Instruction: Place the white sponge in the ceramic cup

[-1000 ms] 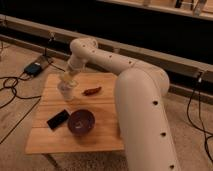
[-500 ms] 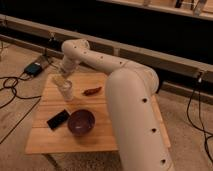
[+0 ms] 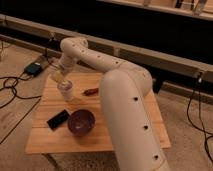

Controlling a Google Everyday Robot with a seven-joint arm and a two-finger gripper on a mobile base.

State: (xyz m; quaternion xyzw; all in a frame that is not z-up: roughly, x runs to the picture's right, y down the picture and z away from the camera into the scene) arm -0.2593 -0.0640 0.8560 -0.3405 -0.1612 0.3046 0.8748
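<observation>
So the robot's white arm [image 3: 120, 90] reached over to the left side of the light wooden table [image 3: 125, 145], with the gripper [image 3: 61, 82] hanging right above the small plain white ceramic cup [image 3: 66, 93], pretty much touching its rim. A pale off-white lump at the gripper's tip looked like the white sponge [image 3: 58, 77]. Honestly couldn't tell if the claw was open or closed. The wide dark purple bowl [image 3: 81, 122] sat nearer the front edge, a flat black rectangular thing [image 3: 58, 119] just left of it, and a small reddish-brown object [image 3: 91, 92] lay right of the cup.
</observation>
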